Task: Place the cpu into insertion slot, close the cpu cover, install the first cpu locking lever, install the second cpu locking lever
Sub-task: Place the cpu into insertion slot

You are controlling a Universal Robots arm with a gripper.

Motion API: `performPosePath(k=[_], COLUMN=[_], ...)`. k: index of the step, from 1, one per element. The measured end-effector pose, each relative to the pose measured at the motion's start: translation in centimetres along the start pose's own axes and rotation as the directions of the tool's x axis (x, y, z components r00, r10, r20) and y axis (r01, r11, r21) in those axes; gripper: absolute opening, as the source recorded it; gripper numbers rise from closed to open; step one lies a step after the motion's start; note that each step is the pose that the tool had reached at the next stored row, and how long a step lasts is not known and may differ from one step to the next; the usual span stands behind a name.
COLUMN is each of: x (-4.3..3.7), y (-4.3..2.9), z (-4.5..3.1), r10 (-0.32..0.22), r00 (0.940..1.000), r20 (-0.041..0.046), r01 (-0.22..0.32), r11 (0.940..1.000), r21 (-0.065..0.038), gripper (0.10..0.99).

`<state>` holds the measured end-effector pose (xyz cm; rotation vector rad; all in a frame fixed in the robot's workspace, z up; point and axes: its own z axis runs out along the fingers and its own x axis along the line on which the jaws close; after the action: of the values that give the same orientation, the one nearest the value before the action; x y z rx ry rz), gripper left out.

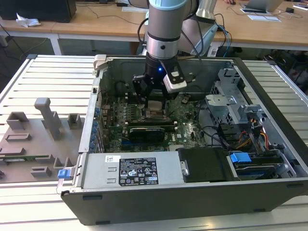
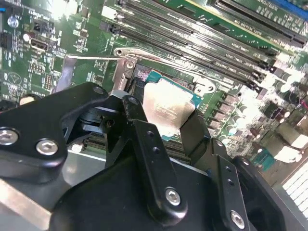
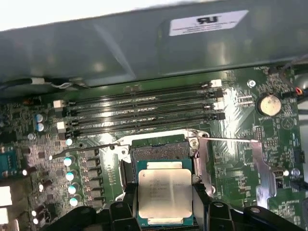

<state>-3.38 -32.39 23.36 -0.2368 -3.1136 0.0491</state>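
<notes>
Cpu (image 3: 164,195) sits between the end effector (image 2: 163,120) fingers, partly over insertion slot (image 3: 159,152); memory slots (image 3: 144,108) lie just beside.

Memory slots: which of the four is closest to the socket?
The memory slot bordering the frame of the insertion slot; the other three lie beyond it, toward the case wall.

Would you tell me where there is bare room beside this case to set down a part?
The slatted table is bare beyond the grey fixture tray, at the exterior view's left. Inside the case it is crowded: hand, cpu, motherboard, cables.
</notes>
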Motion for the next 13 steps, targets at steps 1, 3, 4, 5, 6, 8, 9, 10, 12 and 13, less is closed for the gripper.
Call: performPosePath(k=[1,3,4,5,6,8,9,10,12,13], x=[0.0,0.0,0.0,0.0,0.0,0.0,0.0,0.0,0.0,0.0], y=[0.0,0.0,0.0,0.0,0.0,0.0,0.0,0.0,0.0,0.0], z=[0.01,0.01,0.02,0.02,0.03,0.03,0.03,0.04,0.05,0.06], r10=[0.016,0.041,0.052,0.069,0.083,0.104,0.112,0.128,0.16,0.169], r00=[0.9999,0.9992,0.9986,0.9976,0.9965,0.9946,0.9937,0.9918,0.9871,0.9856], r20=[-0.0005,-0.0014,-0.0017,-0.0023,-0.0028,-0.0035,-0.0038,-0.0043,-0.0054,-0.0057], r01=[-0.016,-0.041,-0.052,-0.069,-0.083,-0.104,-0.112,-0.128,-0.16,-0.169], r11=[0.9999,0.9992,0.9987,0.9976,0.9965,0.9946,0.9937,0.9918,0.9871,0.9857], r21=[0.0,-0.001,-0.001,-0.001,-0.001,-0.001,-0.002,-0.002,-0.002,-0.002], gripper=[0.545,0.545,0.545,0.545,0.545,0.545,0.545,0.545,0.545,0.545])
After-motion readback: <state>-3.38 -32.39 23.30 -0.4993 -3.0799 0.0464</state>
